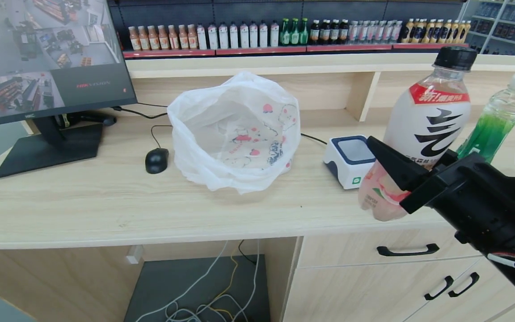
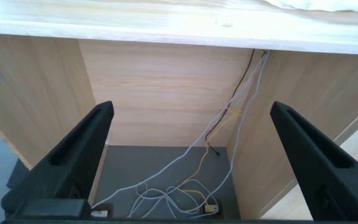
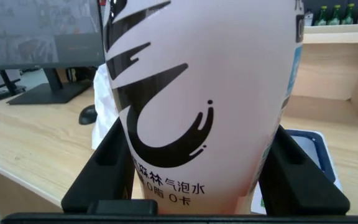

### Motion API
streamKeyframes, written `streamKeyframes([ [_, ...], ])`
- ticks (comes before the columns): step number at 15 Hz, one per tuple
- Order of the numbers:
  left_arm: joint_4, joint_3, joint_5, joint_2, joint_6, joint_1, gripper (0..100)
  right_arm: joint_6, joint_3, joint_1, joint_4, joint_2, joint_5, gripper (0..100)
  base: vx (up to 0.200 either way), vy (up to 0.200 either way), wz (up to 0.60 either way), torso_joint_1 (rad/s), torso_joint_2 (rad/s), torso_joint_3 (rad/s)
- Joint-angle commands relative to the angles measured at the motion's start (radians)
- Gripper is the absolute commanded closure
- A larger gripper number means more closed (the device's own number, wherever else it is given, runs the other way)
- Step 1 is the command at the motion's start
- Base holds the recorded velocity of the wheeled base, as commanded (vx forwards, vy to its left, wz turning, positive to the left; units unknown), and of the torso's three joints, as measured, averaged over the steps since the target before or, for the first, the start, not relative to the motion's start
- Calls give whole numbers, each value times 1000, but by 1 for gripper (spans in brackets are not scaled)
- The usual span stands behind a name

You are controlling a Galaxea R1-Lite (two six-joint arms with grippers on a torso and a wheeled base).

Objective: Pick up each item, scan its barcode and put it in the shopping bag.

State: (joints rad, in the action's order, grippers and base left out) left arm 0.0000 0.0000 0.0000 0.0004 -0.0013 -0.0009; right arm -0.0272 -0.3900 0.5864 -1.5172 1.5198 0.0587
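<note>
Two bottles on my right side. Which one am I holding?

You have the white bottle, operator. Your right gripper is clamped round its lower half, one finger on each side of the label. The cap is up and the bottle leans a little to the right. The green bottle shows just behind it, its base hidden by your arm.

Where is it against the scanner?

Just right of the scanner and nearer to you, by the front edge of the counter — its base clears the wood. The scanner's window faces up.

And the bag?

The bag sits with its mouth open in the middle of the counter, between the scanner and the mouse. The monitor stands at the far left.

My left arm?

Your left gripper is in front of the counter's edge, facing the knee space — fingers spread wide with nothing between them. Loose cables lie on the floor beyond.
</note>
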Motion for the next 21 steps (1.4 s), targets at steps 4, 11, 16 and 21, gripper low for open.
streamKeyframes([
  [4,0,0,0,0,-3,1,0,12,-9,0,-1,-7,0,100,0,200,0,1,2,6],
  [11,0,0,0,0,1,1,0,20,-89,0,-1,-1,-2,100,0,171,0,-1,4,3],
  [16,0,0,0,0,3,1,0,13,-178,3,0,40,0,100,0,0,0,0,0,0],
  [21,0,0,0,0,3,1,0,20,-348,3,6,186,36,100,0,0,0,0,0,0],
])
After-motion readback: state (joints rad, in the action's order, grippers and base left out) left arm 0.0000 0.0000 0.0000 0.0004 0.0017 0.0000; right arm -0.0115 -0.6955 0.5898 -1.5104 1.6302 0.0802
